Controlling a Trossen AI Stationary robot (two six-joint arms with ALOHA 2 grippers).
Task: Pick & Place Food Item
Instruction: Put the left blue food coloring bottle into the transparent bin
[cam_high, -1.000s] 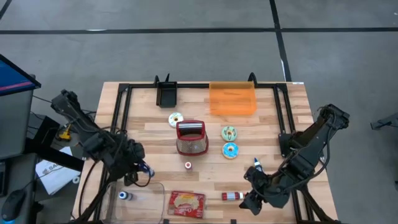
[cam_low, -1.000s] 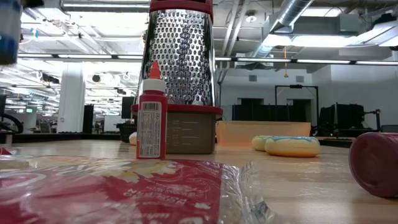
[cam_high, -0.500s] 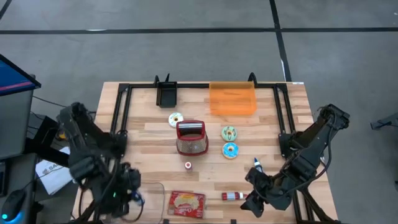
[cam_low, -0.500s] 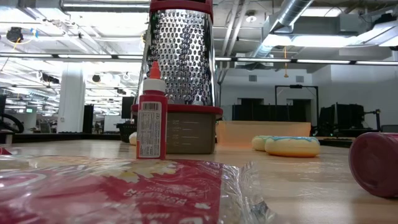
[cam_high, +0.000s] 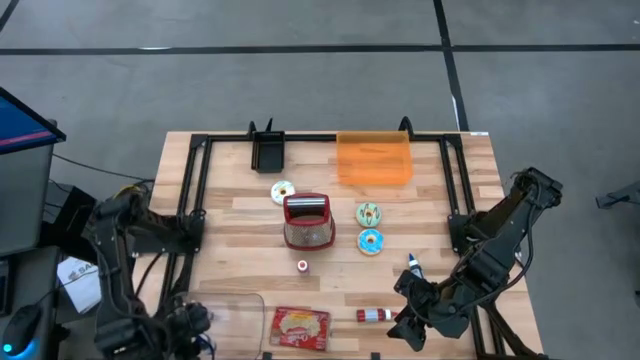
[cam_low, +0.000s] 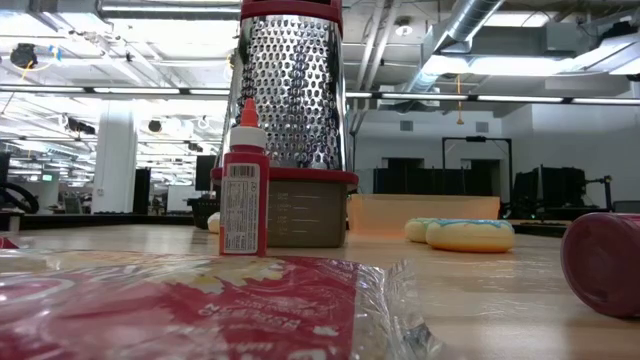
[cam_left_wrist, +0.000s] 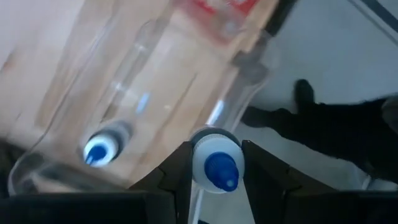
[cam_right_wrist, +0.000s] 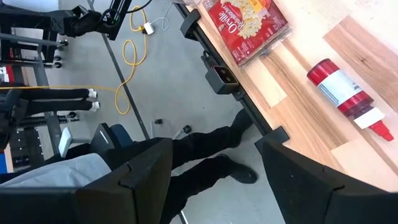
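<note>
My left gripper (cam_left_wrist: 214, 168) is closed to a narrow gap around a small white bottle with a blue cap (cam_left_wrist: 216, 167), pinched between my two dark fingers (cam_left_wrist: 177, 171); it hangs over the near left corner of the table (cam_high: 240, 215), above a clear plastic container (cam_high: 222, 318) whose walls are smooth and glassy, a second blue-tipped bottle standing inside them. My right gripper (cam_high: 408, 322) stands wide and holds nothing, hanging at the near right edge of the table, its fingers (cam_right_wrist: 146, 180) reaching past the edge over the grey floor, where a person's dark-trousered legs (cam_right_wrist: 205, 149) stand. Just beside it on the wood lies a red bottle (cam_high: 375, 315) on its side, and farther left a flat crinkly red popcorn packet (cam_high: 300, 327). Mid-table stands a perforated metal grater (cam_high: 308, 221) on a red-rimmed box, with a small red upright bottle (cam_high: 302, 266) in front, two iced doughnuts (cam_high: 369, 226) to its right and a third (cam_high: 282, 191) to its far left. At the far side sit an orange translucent bin (cam_high: 374, 159) and a black holder (cam_high: 267, 151). The planked wood between the grater and the near-edge items lies open.
</note>
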